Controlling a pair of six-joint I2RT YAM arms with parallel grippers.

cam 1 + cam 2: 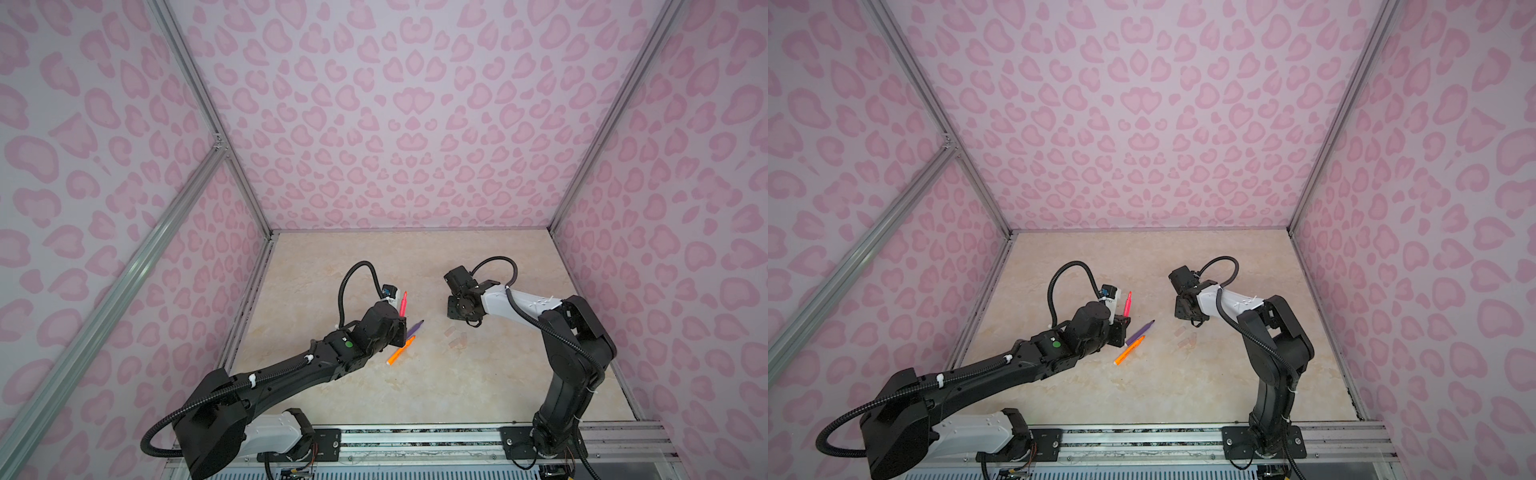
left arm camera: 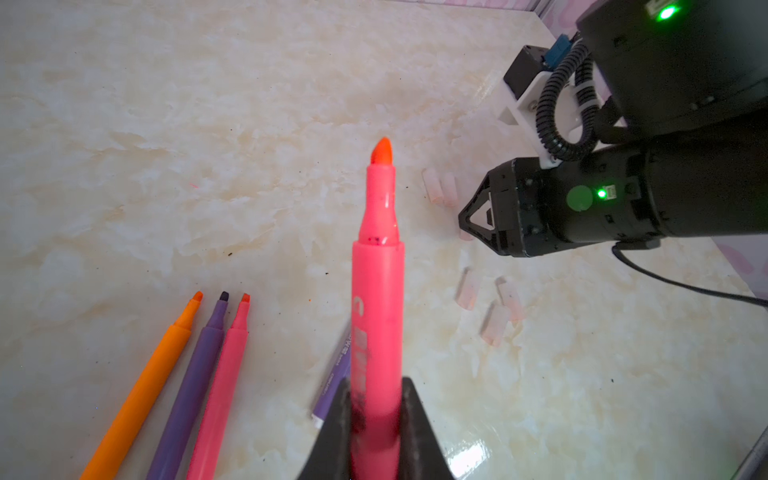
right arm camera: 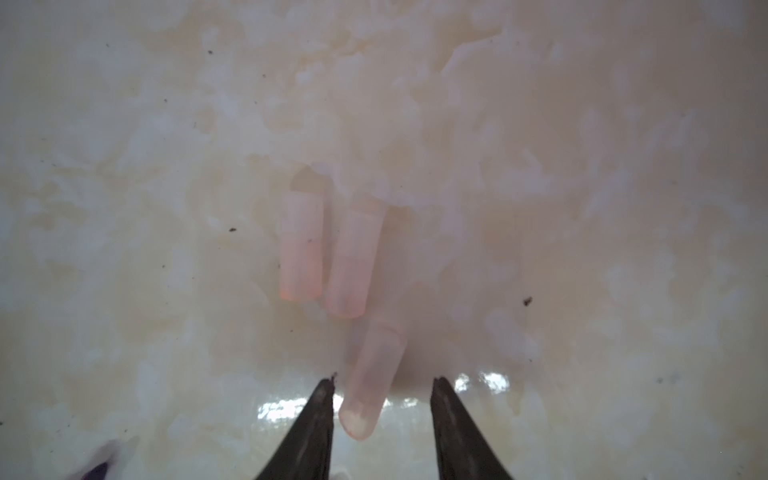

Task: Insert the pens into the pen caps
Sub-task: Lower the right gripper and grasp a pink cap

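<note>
Pink heart-print walls (image 1: pixel 83 208) enclosed a beige marbled tabletop (image 1: pixel 415 395). The clear pen caps (image 1: pixel 457 343) (image 1: pixel 1187 343) were faint in both top views, and the right wrist view was blurred. The left gripper (image 2: pixel 377 380) had its jaws clamped on a pink-red pen (image 2: pixel 377 299), hiding its butt end. Behind them a purple pen (image 2: pixel 332 382) was blurred and partly covered. The held pen ran straight out from the jaws, tip toward the far side of the tabletop in both top views. On the tabletop an orange pen (image 2: pixel 143 386), a second purple pen (image 2: pixel 193 374) and a second pink-red pen (image 2: pixel 224 374) lay parallel, tips the same way. That made 5 pens in the left wrist view, only 3 in both top views. The right gripper (image 3: pixel 385 379) gripped nothing: its jaws stood apart around 1 lying cap (image 3: pixel 372 374), a clear gap on 1 side. 2 further caps (image 3: pixel 301 249) lay side by side beyond; the left wrist view showed 6.
</note>
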